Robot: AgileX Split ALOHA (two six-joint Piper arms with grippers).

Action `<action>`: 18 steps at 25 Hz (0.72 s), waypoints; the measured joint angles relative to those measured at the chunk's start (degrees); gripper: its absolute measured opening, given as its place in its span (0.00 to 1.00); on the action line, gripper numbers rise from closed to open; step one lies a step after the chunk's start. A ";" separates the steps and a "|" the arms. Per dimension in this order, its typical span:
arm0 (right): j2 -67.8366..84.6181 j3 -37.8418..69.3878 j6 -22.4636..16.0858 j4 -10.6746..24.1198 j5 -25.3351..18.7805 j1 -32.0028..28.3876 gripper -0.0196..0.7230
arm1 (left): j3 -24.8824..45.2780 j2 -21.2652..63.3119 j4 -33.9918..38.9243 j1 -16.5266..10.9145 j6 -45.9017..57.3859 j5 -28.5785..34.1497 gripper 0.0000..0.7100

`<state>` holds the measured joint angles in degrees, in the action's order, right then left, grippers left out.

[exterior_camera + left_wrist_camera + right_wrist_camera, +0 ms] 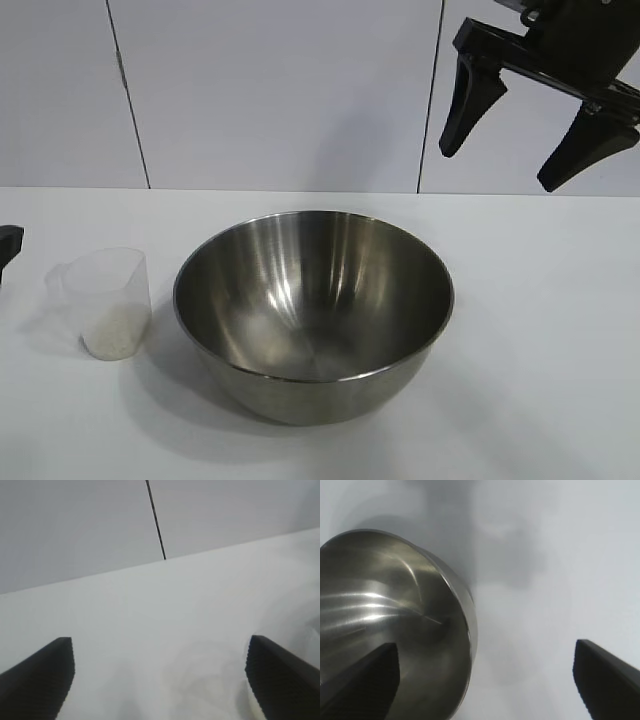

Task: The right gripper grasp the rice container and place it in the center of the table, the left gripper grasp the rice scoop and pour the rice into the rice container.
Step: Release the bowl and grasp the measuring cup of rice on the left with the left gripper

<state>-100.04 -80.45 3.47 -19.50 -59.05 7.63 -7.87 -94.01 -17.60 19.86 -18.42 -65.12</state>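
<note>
The steel rice container sits empty; the rice scoop holds rice. The right gripper hangs spread wide above, grasping nothing; the left gripper likewise gapes.

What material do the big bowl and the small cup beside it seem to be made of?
The bowl looks like stainless steel with a brushed, shiny finish: grey metal, streaked highlights and soft reflections on its inner wall. The cup seems to be frosted translucent plastic: the white rice at its bottom shows dimly through its cloudy wall. It could be another clear material, but the matte haze suggests plastic.
</note>
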 joint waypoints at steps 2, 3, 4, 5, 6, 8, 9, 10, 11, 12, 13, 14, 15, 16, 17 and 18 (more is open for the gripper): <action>0.00 0.00 0.00 0.00 0.00 0.00 0.90 | 0.26 -1.14 0.06 0.00 0.00 -0.12 0.89; 0.00 0.00 0.00 0.00 0.00 0.00 0.90 | 0.32 -2.10 0.12 0.00 0.00 -0.30 0.88; 0.00 0.00 0.00 0.00 0.00 0.00 0.90 | 0.31 -3.07 0.12 0.00 0.03 -0.41 0.88; 0.00 0.00 0.00 0.00 0.00 0.00 0.90 | 0.31 -4.36 0.12 0.00 0.03 -0.48 0.88; 0.00 0.00 0.00 0.00 0.00 0.00 0.90 | 0.31 -5.69 0.16 0.00 0.03 -0.53 0.88; 0.00 0.00 0.00 0.00 0.00 0.00 0.90 | 0.31 -7.98 0.43 0.00 0.07 -0.58 0.88; 0.00 0.00 0.00 0.00 0.00 0.00 0.90 | 0.31 -9.10 0.63 0.00 0.07 -0.63 0.88; 0.00 0.00 0.00 0.00 0.00 0.00 0.90 | 0.31 -10.16 1.05 0.00 0.07 -0.63 0.88; 0.00 0.00 0.00 0.05 0.00 0.00 0.90 | 0.16 -10.95 1.35 0.00 0.07 -0.63 0.88; 0.00 0.00 0.00 0.05 0.00 0.00 0.90 | -0.23 -11.92 1.67 0.00 0.07 -0.63 0.88; 0.00 0.00 0.00 0.05 0.00 0.00 0.90 | -0.55 -12.49 2.00 0.00 0.07 -0.69 0.88; 0.00 0.00 0.00 0.05 0.00 0.00 0.90 | -1.03 -12.96 2.35 0.00 0.07 -0.69 0.88; 0.00 0.00 0.00 0.06 0.00 0.00 0.90 | -1.46 -13.53 2.74 0.00 0.09 -0.69 0.88; 0.00 0.00 0.00 0.11 0.00 0.00 0.90 | -2.00 -14.01 3.01 0.00 0.09 -0.69 0.88; 0.00 0.00 0.00 0.11 0.00 0.00 0.90 | -2.48 -14.49 3.14 0.00 0.09 -0.74 0.88; 0.00 0.00 0.00 0.16 -0.02 0.00 0.90 | -2.93 -14.83 3.19 0.00 0.09 -0.82 0.88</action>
<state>-100.04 -80.45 3.47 -19.34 -59.08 7.63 -10.80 -108.84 -14.42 19.86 -18.32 -65.94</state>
